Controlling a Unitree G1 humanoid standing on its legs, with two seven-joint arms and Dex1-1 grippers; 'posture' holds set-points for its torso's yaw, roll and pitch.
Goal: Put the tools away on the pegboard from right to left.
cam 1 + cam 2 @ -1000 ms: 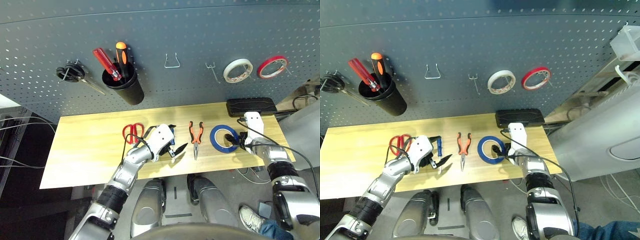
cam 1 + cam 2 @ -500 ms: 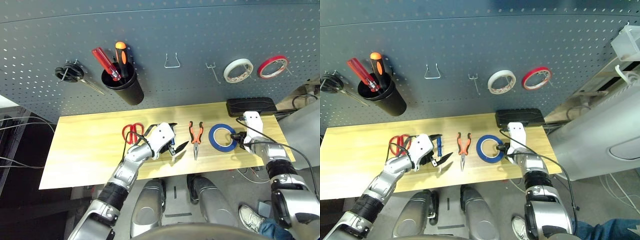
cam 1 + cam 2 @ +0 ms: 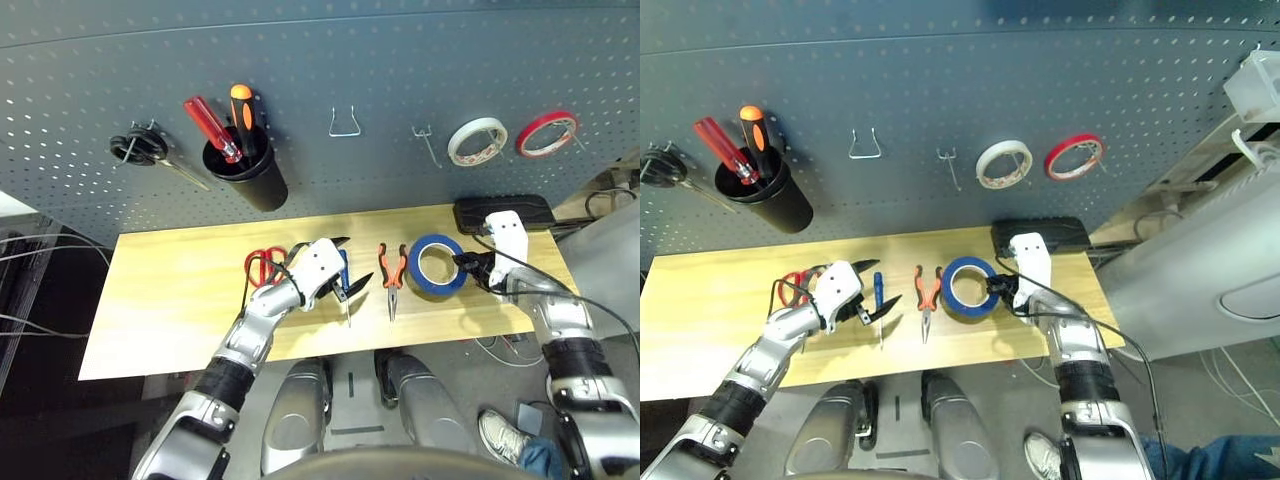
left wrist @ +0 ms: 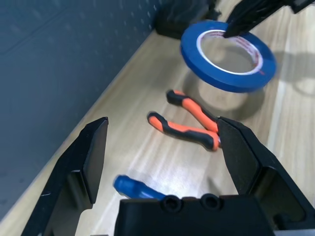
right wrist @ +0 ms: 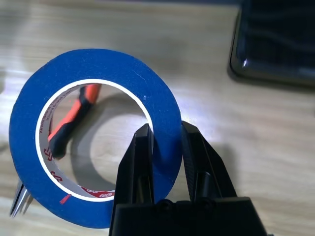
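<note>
My right gripper (image 3: 462, 265) is shut on the wall of the blue tape roll (image 3: 432, 266), one finger inside the ring (image 5: 165, 135), and holds it tilted above the table. The orange-and-black pliers (image 3: 391, 272) lie left of it on the wood, partly visible through the roll (image 5: 74, 120). My left gripper (image 3: 350, 265) hangs open over the small blue-handled screwdriver (image 3: 878, 290), nothing between its fingers (image 4: 93, 147). Just left of that hand lie the red-handled scissors (image 3: 264, 266). The grey-blue pegboard (image 3: 330, 60) rises behind the table.
On the pegboard hang a black cup (image 3: 245, 175) holding red and orange screwdrivers, two bare metal hooks (image 3: 345, 122) (image 3: 425, 142), a white tape roll (image 3: 476, 140) and a red tape roll (image 3: 545, 133). A flat black box (image 3: 503, 212) lies at the table's back right.
My right gripper shut on the blue tape roll and lifted it off the table, tilting it up. My left gripper shifted slightly toward the pegboard and stayed open.
</note>
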